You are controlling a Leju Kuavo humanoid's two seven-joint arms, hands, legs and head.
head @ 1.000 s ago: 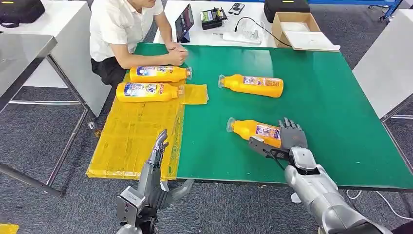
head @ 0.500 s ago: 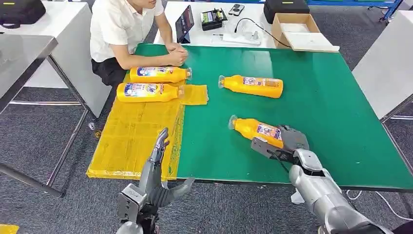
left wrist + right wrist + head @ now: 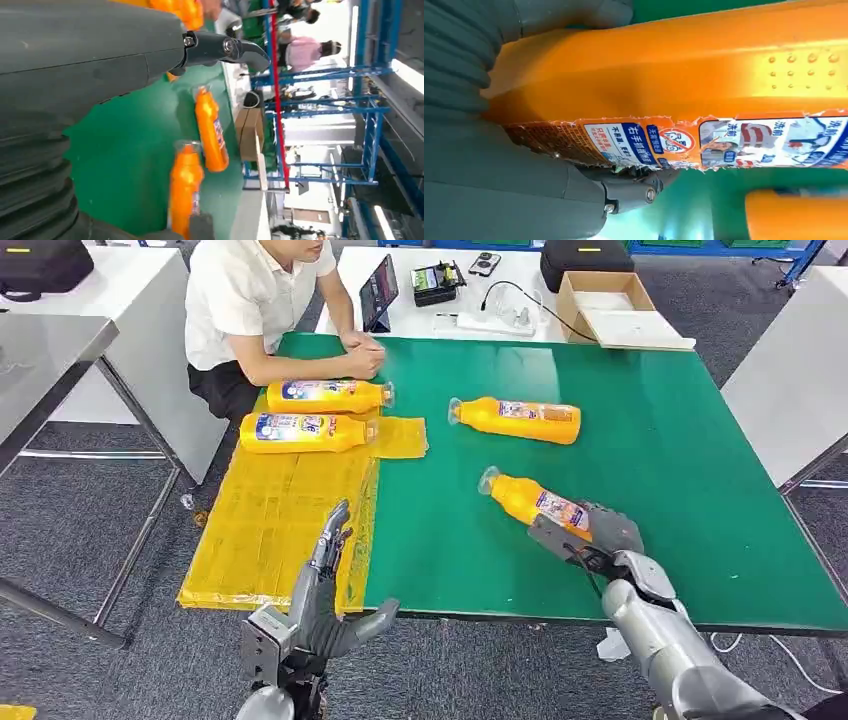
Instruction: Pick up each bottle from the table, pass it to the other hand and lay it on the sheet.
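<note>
Green matting covers a wide bench point(image 3: 680, 470), with grey carpet around it and a white table behind carrying a tablet, cables and an open cardboard box point(image 3: 608, 302). A yellow sheet point(image 3: 280, 515) lies over the bench's left side and hangs past its near edge. Two orange bottles rest on their sides at the far end of the sheet, the far sheet bottle point(image 3: 328, 395) just behind the near sheet bottle point(image 3: 305, 430), both with caps pointing right. A person in a white shirt point(image 3: 255, 300) sits at the far left corner, hands clasped on the green surface just beside the far sheet bottle.

On bare matting near the middle, another bottle point(image 3: 518, 419) lies on its side, cap to the left. Nearer the robot, the right hand point(image 3: 595, 538) grips the base end of a held bottle point(image 3: 537, 504), fingers wrapped around its body (the wrist camera shows the label uncovered between the thumb and fingers), with the capped end angled up and to the left.

The left hand point(image 3: 325, 585) hovers high at the bench's near edge over the sheet, holding nothing, fingers extended and thumb spread wide.
</note>
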